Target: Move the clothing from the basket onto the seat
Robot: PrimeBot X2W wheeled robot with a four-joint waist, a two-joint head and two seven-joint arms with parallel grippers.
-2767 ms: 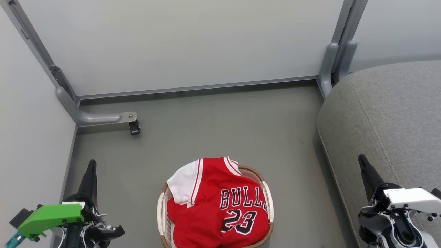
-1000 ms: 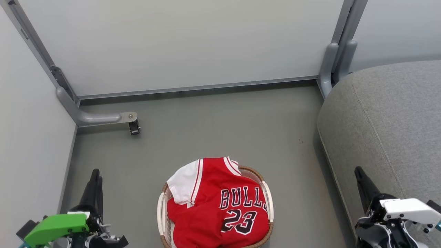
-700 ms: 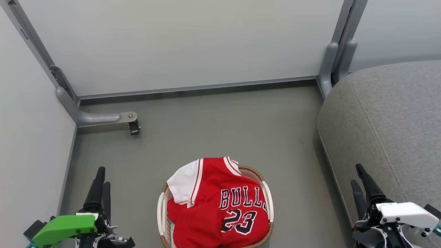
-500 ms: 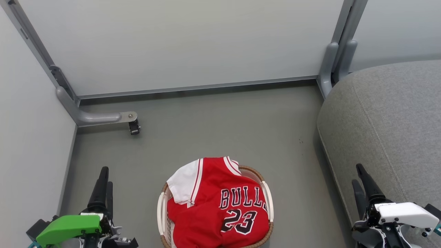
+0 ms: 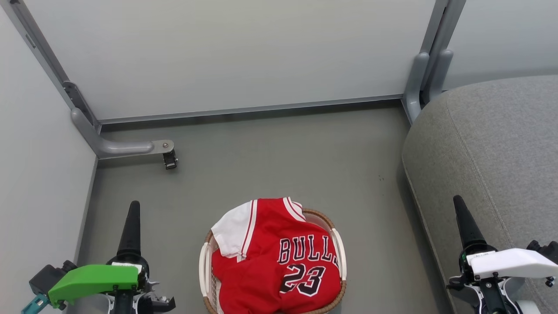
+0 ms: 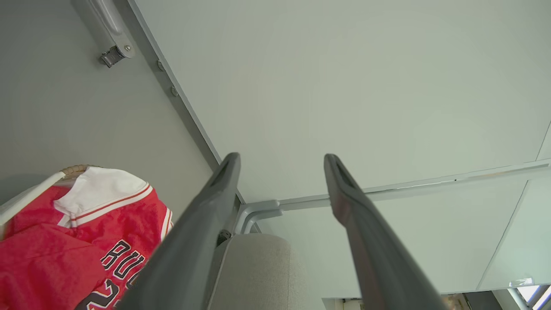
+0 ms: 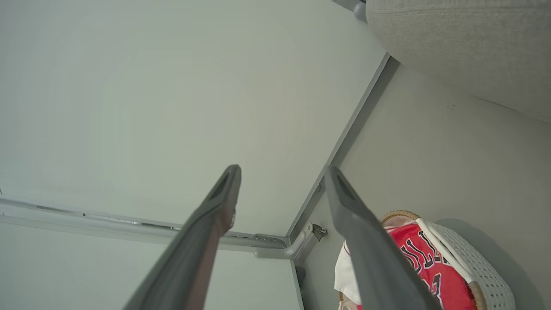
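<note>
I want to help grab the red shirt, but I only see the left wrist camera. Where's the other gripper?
Observer: In the head view the right gripper shows at the lower right, against the grey seat, apart from the basket.
Operator: Is it open?
Observer: Yes. The right wrist view shows its two fingers spread, with nothing between them.
Operator: What's written on the shirt?
Observer: The jersey reads "BULLS 23" in black; it lies heaped in the basket.
</note>
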